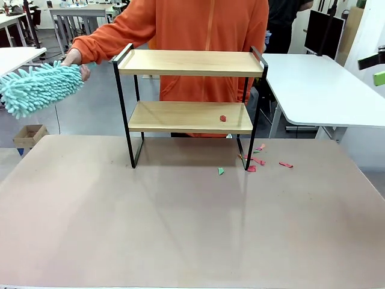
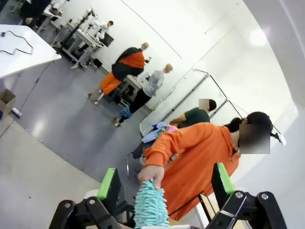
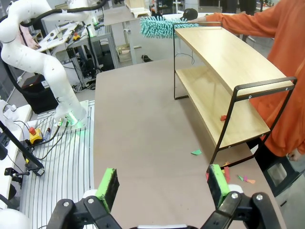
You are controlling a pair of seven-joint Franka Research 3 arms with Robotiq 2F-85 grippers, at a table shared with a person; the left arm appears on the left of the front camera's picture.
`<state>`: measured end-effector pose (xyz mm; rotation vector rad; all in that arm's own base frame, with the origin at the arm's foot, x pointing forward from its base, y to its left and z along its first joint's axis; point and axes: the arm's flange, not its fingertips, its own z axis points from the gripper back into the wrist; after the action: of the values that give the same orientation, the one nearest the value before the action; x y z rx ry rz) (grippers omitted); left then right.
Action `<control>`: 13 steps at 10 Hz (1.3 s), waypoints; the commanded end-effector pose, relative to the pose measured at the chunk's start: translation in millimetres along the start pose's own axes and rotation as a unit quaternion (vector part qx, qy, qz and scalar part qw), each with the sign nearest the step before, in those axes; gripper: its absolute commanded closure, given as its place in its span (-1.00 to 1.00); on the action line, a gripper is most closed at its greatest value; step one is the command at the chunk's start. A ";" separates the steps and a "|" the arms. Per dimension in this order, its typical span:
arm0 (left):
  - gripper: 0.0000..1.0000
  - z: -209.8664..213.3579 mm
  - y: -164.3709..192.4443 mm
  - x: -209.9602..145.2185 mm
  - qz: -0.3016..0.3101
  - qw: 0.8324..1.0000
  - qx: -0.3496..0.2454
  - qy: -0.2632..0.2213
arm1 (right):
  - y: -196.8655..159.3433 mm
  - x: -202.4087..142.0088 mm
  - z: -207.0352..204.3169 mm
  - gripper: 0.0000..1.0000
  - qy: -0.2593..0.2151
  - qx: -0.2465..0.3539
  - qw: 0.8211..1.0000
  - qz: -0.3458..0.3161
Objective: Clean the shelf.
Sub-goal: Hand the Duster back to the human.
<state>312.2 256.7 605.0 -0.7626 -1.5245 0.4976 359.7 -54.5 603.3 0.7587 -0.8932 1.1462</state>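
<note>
ok so nearest thing first: left gripper (image 2: 166, 191) has its jaws wide apart, and the turquoise fluffy duster (image 2: 150, 207) sits right between the green pads (image 2: 106, 183), prob not touching either yet. The person's hand (image 2: 151, 174) grips the far end of it, so imo this is a handover. To do it well: close on the handle part, not the soft fringe (fringe will squash and slip), and wait till the grip is firm before the hand lets go. Can't tell from the wrist cam where fringe ends and handle starts, it's cut off at the bottom edge

right gripper (image 3: 162, 187) is also wide open w/ nothing in it, hanging above the worktop (image 1: 180, 223) on its own side. Best kept out of the way tbh

further out, the shelf (image 1: 190, 99) stands at the far edge of the worktop, right in front of the person in the orange top. One red scrap (image 1: 222, 118) sits on the lower board; more scraps (image 1: 258, 159) lie on the worktop by its right-hand legs. Sweep toward an open side, the end rails would trap bits

top board looks clear of scraps, its surface is seen from above in the front view
</note>
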 end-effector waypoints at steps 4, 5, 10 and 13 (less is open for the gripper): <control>-1.00 -0.3 -5.3 -4.5 0.001 1.000 -0.011 0.011 | -0.9 1.5 -0.2 -1.00 -0.016 0.001 1.000 0.014; -1.00 -0.3 -5.3 -4.5 0.001 1.000 -0.011 0.011 | -0.9 1.5 -0.2 -1.00 -0.016 0.001 1.000 0.014; -1.00 -0.3 -5.3 -4.5 0.001 1.000 -0.011 0.011 | -0.9 1.5 -0.2 -1.00 -0.016 0.001 1.000 0.014; -1.00 -0.3 -5.3 -4.5 0.001 1.000 -0.011 0.011 | -0.9 1.5 -0.2 -1.00 -0.016 0.001 1.000 0.014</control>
<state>314.0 251.4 605.8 -0.7758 -1.5214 0.4810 359.6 -54.5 603.3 0.7587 -0.8932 1.1463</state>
